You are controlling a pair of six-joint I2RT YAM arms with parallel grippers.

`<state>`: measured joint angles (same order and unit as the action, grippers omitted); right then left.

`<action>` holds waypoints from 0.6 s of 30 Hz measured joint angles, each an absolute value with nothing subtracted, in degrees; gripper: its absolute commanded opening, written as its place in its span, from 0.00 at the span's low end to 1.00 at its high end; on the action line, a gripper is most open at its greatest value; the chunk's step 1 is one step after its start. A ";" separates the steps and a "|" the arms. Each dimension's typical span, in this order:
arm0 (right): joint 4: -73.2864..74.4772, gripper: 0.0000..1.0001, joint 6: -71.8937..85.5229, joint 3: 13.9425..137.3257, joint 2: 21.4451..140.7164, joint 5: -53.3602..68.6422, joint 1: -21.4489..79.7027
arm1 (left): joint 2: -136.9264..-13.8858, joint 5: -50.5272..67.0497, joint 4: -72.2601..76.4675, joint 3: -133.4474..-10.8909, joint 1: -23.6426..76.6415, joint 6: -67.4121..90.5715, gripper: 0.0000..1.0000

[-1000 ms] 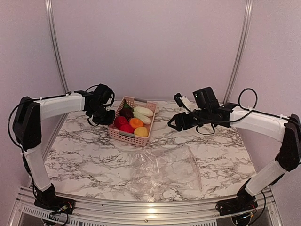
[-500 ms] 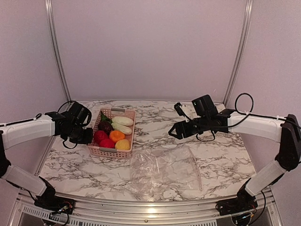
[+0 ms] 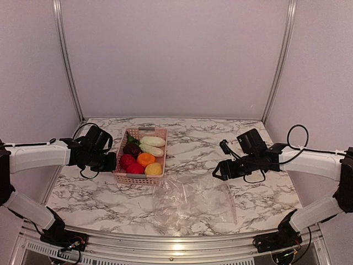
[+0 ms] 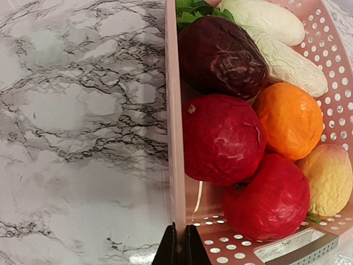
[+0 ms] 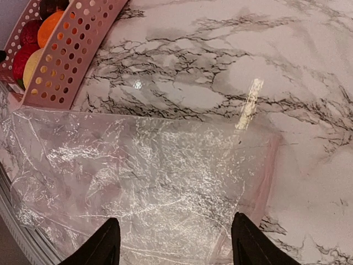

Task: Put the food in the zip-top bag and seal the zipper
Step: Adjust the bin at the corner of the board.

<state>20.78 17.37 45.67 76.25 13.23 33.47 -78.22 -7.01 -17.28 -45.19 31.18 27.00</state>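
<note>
The food lies in a pink basket (image 3: 146, 130): two red pieces (image 4: 220, 138), a dark purple one (image 4: 220, 55), an orange one (image 4: 289, 118), a yellow one (image 4: 330, 176), two white oblongs (image 4: 287, 63) and leafy green (image 4: 190, 8). My left gripper (image 3: 111, 162) is shut on the basket's left wall (image 4: 172, 110), its fingertips (image 4: 167, 248) pinching it. The clear zip-top bag (image 3: 193, 199) lies flat near the front. My right gripper (image 5: 174, 223) hovers open above the bag's (image 5: 138, 176) right part, holding nothing. The zipper (image 5: 263, 176) shows as a faint pinkish strip along that edge.
The basket (image 5: 71, 49) stands just behind the bag's left corner. A metal rail (image 3: 165, 243) runs along the table's near edge, and grey walls with upright metal posts (image 3: 278, 61) close the back and sides.
The left gripper dragged the basket from the back toward the front left, then slightly right. The right gripper came nearer and lower, over the bag's right edge.
</note>
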 measured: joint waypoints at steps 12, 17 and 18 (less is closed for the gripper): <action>28.16 0.57 21.85 38.15 72.40 13.08 31.09 | -85.23 -4.03 -15.40 -50.92 33.39 26.52 0.56; 27.81 0.52 23.38 37.56 75.18 14.98 30.57 | -82.87 -6.74 -17.76 -50.96 33.61 27.00 0.84; 27.73 0.52 23.49 37.26 75.81 15.27 30.57 | -82.06 -8.05 -18.41 -51.11 33.61 26.57 0.85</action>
<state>27.73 23.49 37.26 75.81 15.27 30.57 -82.06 -8.05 -18.41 -51.11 33.61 26.57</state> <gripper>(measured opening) 0.541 0.788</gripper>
